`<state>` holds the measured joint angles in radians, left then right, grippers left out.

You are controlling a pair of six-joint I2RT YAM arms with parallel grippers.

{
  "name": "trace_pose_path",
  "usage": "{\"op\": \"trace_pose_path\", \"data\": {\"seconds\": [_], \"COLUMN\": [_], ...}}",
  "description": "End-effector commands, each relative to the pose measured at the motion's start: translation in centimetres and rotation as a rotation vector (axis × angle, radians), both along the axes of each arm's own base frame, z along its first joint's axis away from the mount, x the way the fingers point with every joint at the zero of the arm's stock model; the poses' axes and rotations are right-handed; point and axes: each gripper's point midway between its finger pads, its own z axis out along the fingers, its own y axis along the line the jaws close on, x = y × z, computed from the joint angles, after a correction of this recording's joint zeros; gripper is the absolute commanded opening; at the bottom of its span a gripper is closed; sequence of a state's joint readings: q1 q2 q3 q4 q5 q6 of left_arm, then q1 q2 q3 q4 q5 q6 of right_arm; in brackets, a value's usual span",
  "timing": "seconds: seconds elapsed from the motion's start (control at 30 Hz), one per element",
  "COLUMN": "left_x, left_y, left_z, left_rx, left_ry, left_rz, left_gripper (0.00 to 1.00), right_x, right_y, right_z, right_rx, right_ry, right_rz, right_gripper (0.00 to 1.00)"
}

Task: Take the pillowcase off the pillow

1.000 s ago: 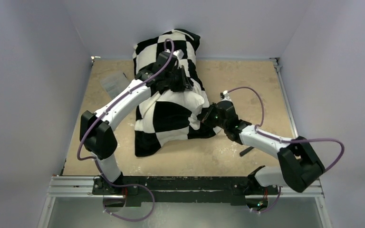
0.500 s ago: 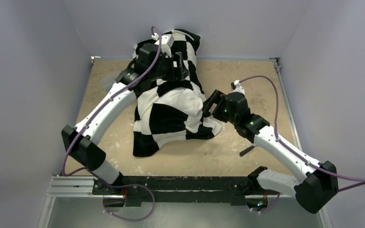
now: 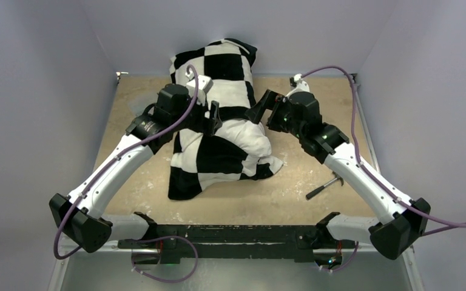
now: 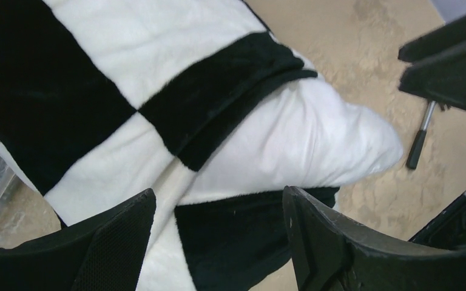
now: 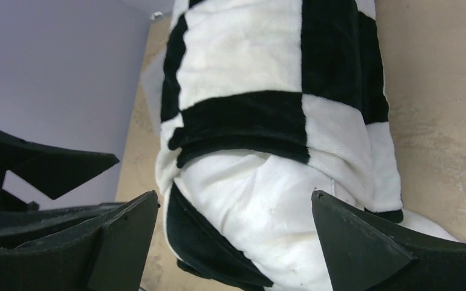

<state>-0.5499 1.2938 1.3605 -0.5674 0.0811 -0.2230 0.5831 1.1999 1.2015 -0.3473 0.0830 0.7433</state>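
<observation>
Pillow mostly covered
We see only one white bulge of the pillow (image 4: 315,139); the pillowcase (image 4: 54,91) hides the rest, itself cropped in both wrist views.

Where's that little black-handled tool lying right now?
In the top view, the black-handled tool lies on the table, right of the pillowcase's near end, beside the right arm.

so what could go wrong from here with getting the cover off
1. The left claw and right claw are both open and hold nothing. A regrasp could pinch the exposed pillow together with the pillowcase, so both would move as one.
2. The pillowcase's far end appears to rest against the back wall, leaving little room to pull that way.
3. A small tool lies beside the right arm and could get swept.
</observation>
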Motion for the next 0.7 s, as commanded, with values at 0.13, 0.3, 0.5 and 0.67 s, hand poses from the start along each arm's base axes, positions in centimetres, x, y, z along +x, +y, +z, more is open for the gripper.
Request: {"op": "trace_pose_path", "data": {"seconds": [0.13,0.3,0.5,0.67], "left_x": [-2.8,-3.5,-4.8,-5.3], "left_y": [0.4,-0.6,-2.9,-4.3], "left_z": [-0.7,-2.3,-3.5,-4.0], "left_rx": [0.044,0.061,0.124,0.173], "left_ry": [-0.079,-0.047,-0.064,-0.118], "left_rz": [-0.153,-0.214,-0.289,-0.358], "left_gripper": [0.76,0.76,0.76,0.76], "right_x": [-0.3,-2.0,-3.1,-2.9], "right_y": [1.9,4.9,5.7,5.9], "right_z": [-6.1,-8.2,-12.4,-14.2], "right_rx": [-0.127,-0.138,-0.165,-0.153], "right_ry": [0.123,0.160,0.221,0.234], "right_rz": [0.094,0.191,0.208,0.189], "right_gripper": [0.99,0.99,0.99,0.78]}}
